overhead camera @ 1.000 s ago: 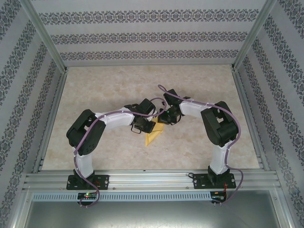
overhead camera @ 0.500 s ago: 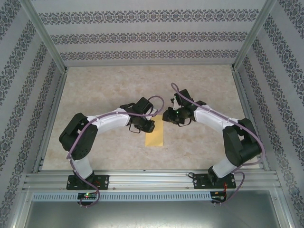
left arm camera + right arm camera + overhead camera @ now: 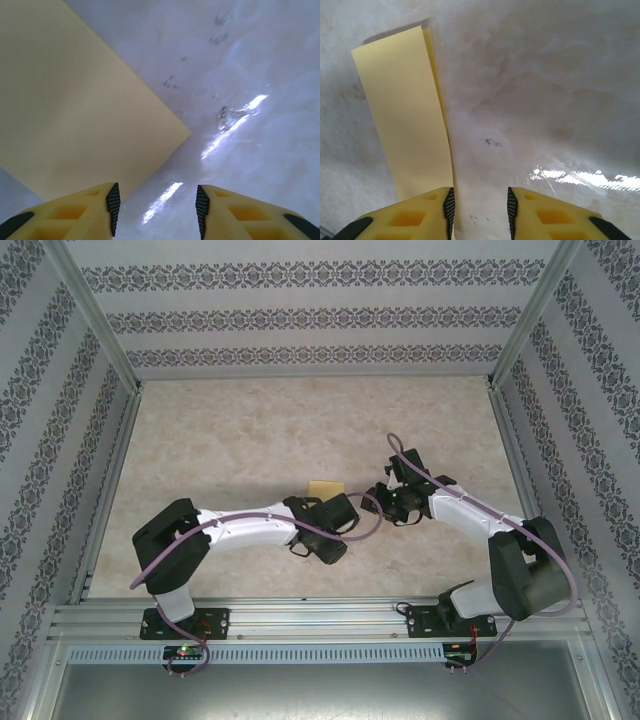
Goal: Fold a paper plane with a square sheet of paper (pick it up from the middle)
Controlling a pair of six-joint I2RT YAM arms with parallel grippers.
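Close above the marbled table [image 3: 250, 430], the left gripper [image 3: 156, 210] and right gripper [image 3: 479, 210] both hover with jaws apart and empty at the sheet of paper [image 3: 405, 115], which lies flat mid-table as a matte yellow-orange, narrow, double-layered strip with crisp edges.

I find no word, number or brand to read here; the yellow paper [image 3: 405, 110] near my fingers is plain; the wallpaper [image 3: 300, 320] carries ornament bands, not letters.

Lab robot cell, aluminium frame [image 3: 300, 618], patterned wall panels [image 3: 300, 320], marble-look tabletop [image 3: 230, 440]
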